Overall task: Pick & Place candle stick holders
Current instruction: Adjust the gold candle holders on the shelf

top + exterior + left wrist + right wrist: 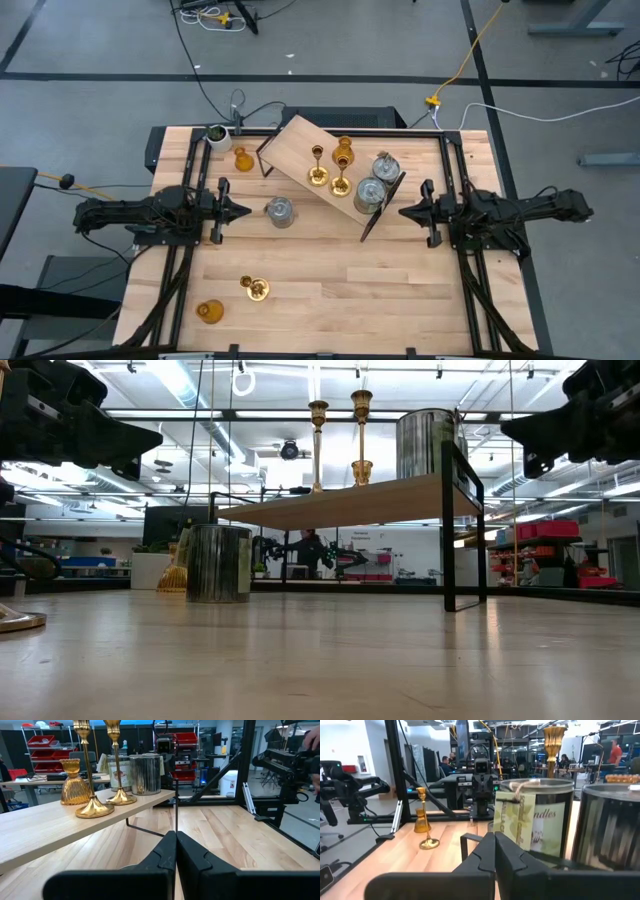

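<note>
A raised wooden shelf [300,150] on a black frame stands at the table's middle back. It carries two brass sticks [317,172] [340,183], an amber glass holder [344,150] and two silver cylinders [386,165] [369,193]. A third silver cylinder [280,211] stands on the table, just off my left gripper [245,211], which is shut and level. An amber holder [242,159] stands at the back left. A brass stick [256,289] and another amber holder [209,312] lie near the front left. My right gripper [402,211] is shut, level, just off the shelf's right end.
A small white pot with a green plant [217,135] stands at the back left corner. The shelf's black frame leg [381,208] stands close in front of my right gripper. Bare wood spreads over the table's near half [380,300].
</note>
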### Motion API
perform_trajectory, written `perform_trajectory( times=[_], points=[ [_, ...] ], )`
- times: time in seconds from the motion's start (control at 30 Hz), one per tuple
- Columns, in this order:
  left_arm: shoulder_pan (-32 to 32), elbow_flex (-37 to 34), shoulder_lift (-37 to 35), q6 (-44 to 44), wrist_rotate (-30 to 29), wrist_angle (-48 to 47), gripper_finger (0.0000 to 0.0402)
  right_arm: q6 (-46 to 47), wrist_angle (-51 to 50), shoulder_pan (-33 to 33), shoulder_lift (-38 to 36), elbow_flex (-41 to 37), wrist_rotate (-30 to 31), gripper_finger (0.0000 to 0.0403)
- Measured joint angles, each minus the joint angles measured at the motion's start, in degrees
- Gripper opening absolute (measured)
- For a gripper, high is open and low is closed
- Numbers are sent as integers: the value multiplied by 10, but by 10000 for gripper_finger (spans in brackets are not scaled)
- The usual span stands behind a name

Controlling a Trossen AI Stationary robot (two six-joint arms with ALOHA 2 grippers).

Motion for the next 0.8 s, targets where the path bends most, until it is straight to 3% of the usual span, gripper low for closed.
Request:
perform_trajectory(
  times=[0.8],
  points=[
    [0, 0, 0, 0, 0, 0, 12, -66, -97, 0, -23, -7, 0, 3]
  ],
)
